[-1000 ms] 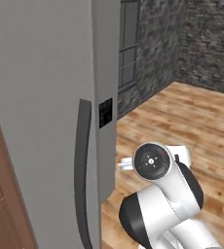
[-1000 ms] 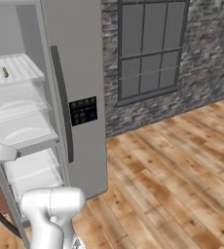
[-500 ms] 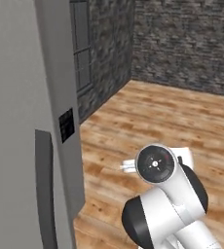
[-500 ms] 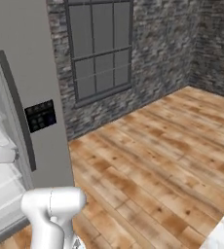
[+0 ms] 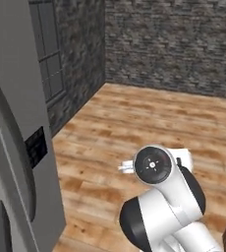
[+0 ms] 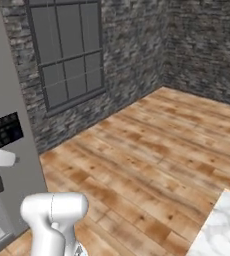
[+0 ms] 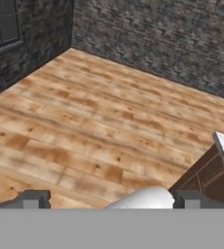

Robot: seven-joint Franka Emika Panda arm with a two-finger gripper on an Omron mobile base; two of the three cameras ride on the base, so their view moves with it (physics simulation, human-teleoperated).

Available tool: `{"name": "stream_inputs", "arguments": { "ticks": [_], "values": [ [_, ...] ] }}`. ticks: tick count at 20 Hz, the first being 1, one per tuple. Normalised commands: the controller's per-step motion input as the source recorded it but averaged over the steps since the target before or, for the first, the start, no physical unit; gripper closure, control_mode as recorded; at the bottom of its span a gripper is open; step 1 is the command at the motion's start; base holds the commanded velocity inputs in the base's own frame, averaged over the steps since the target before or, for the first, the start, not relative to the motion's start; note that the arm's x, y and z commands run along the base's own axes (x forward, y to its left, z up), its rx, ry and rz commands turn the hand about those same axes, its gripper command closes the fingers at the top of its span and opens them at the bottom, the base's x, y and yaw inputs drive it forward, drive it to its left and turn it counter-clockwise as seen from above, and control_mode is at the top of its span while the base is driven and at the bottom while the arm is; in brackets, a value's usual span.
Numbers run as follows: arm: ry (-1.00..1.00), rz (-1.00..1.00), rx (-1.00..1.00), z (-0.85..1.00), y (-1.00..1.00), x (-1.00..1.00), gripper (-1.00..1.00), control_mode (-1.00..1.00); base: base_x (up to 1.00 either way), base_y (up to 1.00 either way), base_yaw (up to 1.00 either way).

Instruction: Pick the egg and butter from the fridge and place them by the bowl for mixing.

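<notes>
The fridge (image 5: 12, 123) is a tall grey cabinet at the left of the left base view, with a long dark door handle (image 5: 14, 147) and a small dark panel. Its grey side and dark panel also stand at the left edge of the right base view (image 6: 9, 90). The egg, the butter and the bowl are out of view. In the hand view my gripper (image 7: 111, 199) is open, its two dark fingertips (image 7: 36, 198) wide apart over bare wooden floor, with nothing between them.
Wooden floor (image 5: 149, 118) stretches ahead to dark brick walls (image 5: 183, 44), with a barred window (image 6: 69, 50) beside the fridge. A marble countertop corner (image 6: 222, 225) shows at lower right. A brown cabinet with a pale top (image 7: 216, 170) stands at the right of the hand view.
The whole picture has swung right: the cameras turned with the base, so the fridge slid to the left edge and its open shelves left the right base view. The gripper stays open.
</notes>
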Motion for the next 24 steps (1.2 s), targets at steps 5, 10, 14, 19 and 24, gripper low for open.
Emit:
{"name": "stream_inputs", "arguments": {
  "ticks": [5,10,14,19,24],
  "values": [
    [0.0,0.0,0.0,0.0,0.0,0.0,-1.0,1.0,1.0,-0.53,-0.06],
    [0.0,0.0,0.0,0.0,0.0,0.0,-1.0,1.0,0.8,-0.29,0.14],
    [0.0,0.0,0.0,0.0,0.0,0.0,-1.0,1.0,0.0,0.01,0.88],
    [0.0,0.0,0.0,0.0,0.0,0.0,-1.0,1.0,0.0,0.0,0.93],
    [0.0,0.0,0.0,0.0,0.0,0.0,-1.0,1.0,0.0,-0.12,0.73]
  ]
}}
